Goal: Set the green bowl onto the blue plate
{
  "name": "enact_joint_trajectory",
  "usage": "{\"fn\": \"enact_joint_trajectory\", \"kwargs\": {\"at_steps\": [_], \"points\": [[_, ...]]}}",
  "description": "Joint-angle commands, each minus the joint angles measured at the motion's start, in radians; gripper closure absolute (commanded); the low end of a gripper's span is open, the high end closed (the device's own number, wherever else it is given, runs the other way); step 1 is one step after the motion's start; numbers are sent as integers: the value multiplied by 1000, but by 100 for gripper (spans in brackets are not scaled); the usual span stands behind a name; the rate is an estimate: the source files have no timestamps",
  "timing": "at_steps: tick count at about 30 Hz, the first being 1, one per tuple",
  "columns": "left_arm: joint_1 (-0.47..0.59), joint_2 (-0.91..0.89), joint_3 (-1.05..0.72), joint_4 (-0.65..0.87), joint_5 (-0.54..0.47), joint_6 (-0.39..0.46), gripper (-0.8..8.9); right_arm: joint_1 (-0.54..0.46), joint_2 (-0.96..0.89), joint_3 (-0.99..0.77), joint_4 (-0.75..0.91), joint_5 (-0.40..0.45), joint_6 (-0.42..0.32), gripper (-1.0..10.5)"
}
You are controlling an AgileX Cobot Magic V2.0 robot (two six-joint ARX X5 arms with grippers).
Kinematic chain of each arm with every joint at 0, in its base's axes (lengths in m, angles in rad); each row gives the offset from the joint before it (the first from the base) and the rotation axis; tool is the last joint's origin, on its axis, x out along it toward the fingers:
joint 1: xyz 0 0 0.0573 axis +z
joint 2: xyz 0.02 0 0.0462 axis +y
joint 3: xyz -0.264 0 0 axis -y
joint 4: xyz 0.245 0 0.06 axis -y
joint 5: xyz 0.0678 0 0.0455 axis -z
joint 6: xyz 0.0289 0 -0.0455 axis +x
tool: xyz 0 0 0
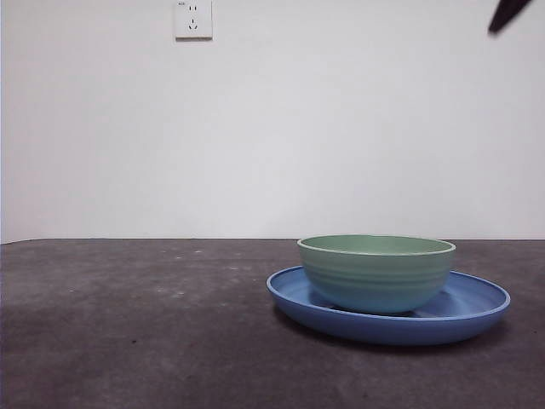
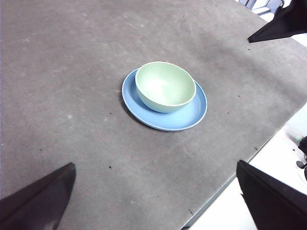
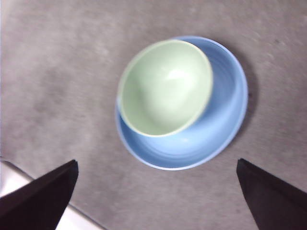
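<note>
Both arms are raised off the table. The right gripper (image 3: 156,201) hangs above and to the right of the dishes, looking down on them at a slant, its two black jaws spread wide with nothing between them. The left gripper (image 2: 156,201) is held high and off to one side, looking down at an angle across the table; its jaws are likewise spread wide and empty. In the front view only a black tip (image 1: 508,14) shows at the top right corner, and in the left wrist view a dark wedge of the other arm (image 2: 280,25) juts in near the table's far edge.

The green bowl (image 1: 375,273) sits upright inside the blue plate (image 1: 473,308), resting on its floor. It is a pale mint-green round bowl with faint horizontal ridges around its outside and a lighter rim; its inside is smooth and shows a soft sheen (image 3: 165,88). The plate is wide, shallow and glossy, with a low raised rim (image 3: 225,129), and is clearly wider than the bowl (image 2: 165,86). The bowl is off-centre, so that a broad crescent of blue (image 2: 189,112) shows on one side while its rim almost meets the plate's rim on the other.

The dishes stand on a dark grey tabletop (image 1: 136,332) with a matte, slightly mottled surface. Behind it is a plain white wall (image 1: 272,128) with a white power socket (image 1: 193,19) high up.
</note>
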State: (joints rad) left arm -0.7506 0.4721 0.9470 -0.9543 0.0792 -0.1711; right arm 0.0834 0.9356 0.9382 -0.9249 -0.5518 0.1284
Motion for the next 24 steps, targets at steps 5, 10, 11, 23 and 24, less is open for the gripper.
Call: {"fn": "enact_joint_trajectory", "kwargs": {"at_steps": [5,10,11,23,24], "points": [[-8,3,11,8,-1,-2,219,-81,227,17,62,-103,-89,339],[-8,3,11,8,-2,-2,219,-99,386,17,144,-114,-100,382],[-8,3,11,8,-2,-2,219,-99,419,17,156,-114,-109,408],[-8,3,11,8,-2,-2,219,-99,634,17,309,-109,-120,577],[-8,3,11,8,-2,-2,219,-99,642,17,322,-103,-119,600]]}}
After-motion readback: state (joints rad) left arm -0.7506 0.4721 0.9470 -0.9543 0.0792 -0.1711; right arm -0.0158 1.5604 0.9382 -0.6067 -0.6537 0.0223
